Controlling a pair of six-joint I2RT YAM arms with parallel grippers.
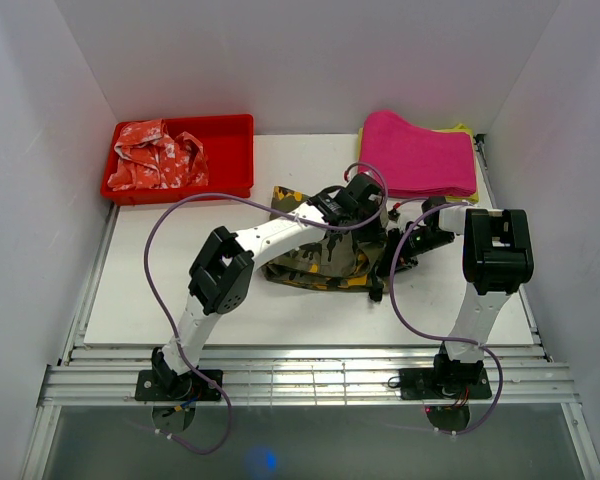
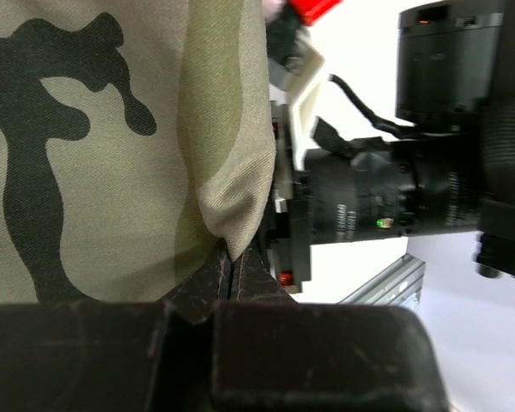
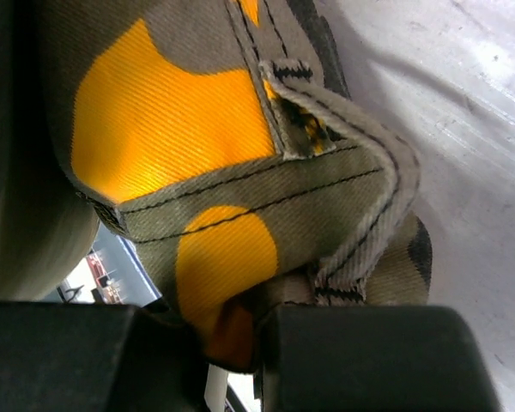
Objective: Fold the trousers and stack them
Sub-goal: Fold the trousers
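1. The trousers (image 1: 315,262) lie bunched in a heap at the middle of the white table (image 1: 180,300).
2. The left gripper (image 2: 231,264) has its fingers pressed together on a fold of the trousers' pale, black-blotched cloth.
3. The right gripper (image 3: 232,339) pinches an orange-patched, stitched edge of the trousers, at the heap's right side.
4. A red tray (image 1: 232,150) holding a red-and-white garment (image 1: 158,155) sits beyond the trousers, far left.
5. A folded pink cloth (image 1: 420,155) lies beyond the trousers, far right.

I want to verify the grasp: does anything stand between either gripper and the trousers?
Nothing visible does. The left gripper is shut directly on a fold of the trousers, and the right gripper is shut on their seamed edge.
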